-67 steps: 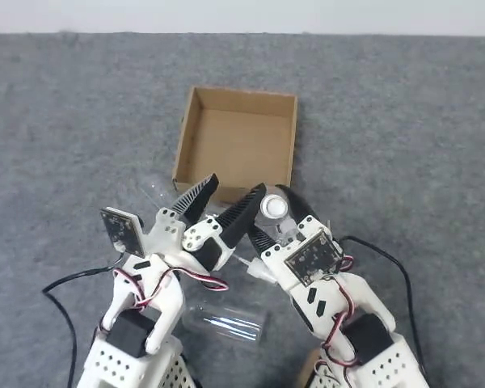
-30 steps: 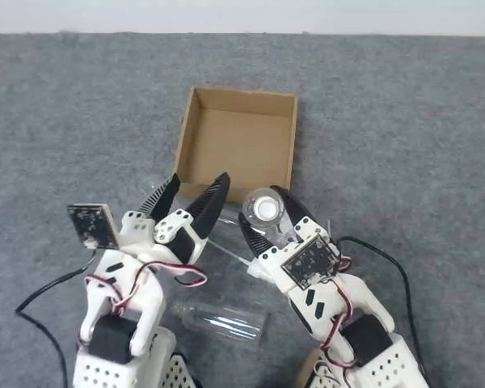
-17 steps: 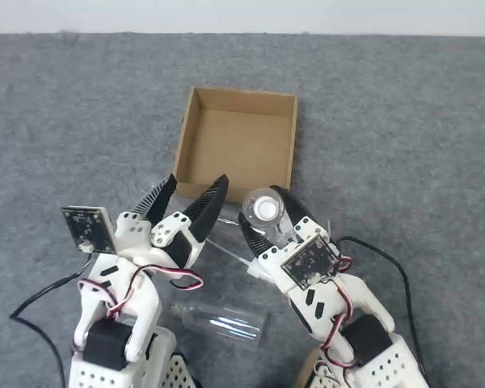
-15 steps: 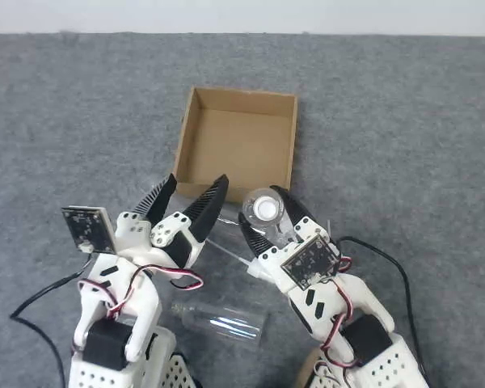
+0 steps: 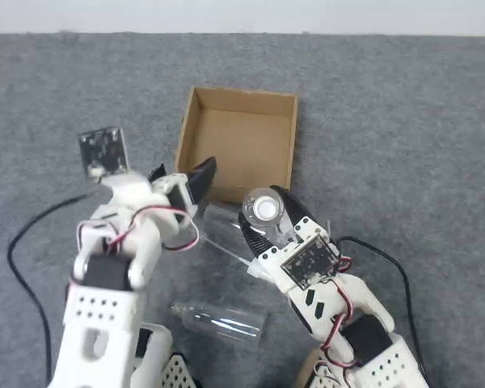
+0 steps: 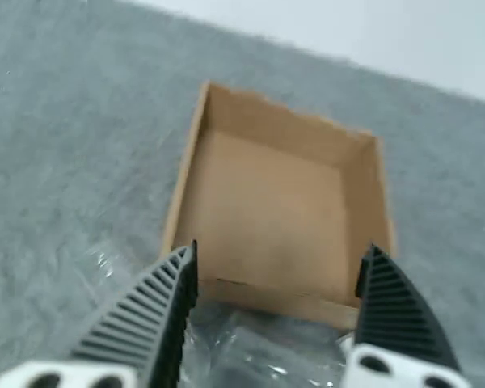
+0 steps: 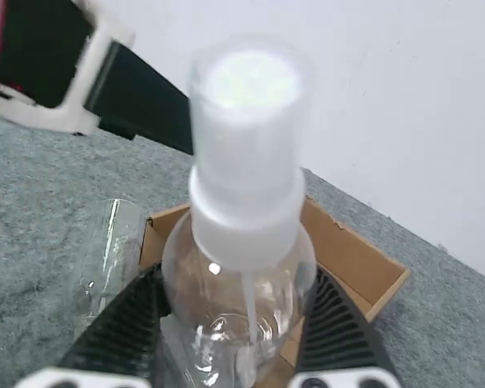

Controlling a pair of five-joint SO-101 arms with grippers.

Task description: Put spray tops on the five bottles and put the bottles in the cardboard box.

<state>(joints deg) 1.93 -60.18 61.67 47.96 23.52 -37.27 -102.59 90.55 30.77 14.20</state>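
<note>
The right jaws are closed round the body of a clear bottle (image 7: 226,323), held upright with its spray top (image 7: 244,145) on, just off the near wall of the cardboard box (image 5: 238,145), which sits mid-counter (image 5: 404,121) towards the far edge. The bottle looks like thin, empty plastic: light, smooth, probably slippery and easy to dent. A moderate hold on the body below the shoulder seems sounder than any hold on the top. The left jaws are spread wide with nothing between them, by the box's near left corner. A second bottle (image 5: 224,320) lies on its side by the counter's near edge; whether it has a top is hard to tell. Clear plastic (image 6: 250,356) at the foot of the box's near wall is too blurred to identify, and other bottles cannot be made out.
</note>
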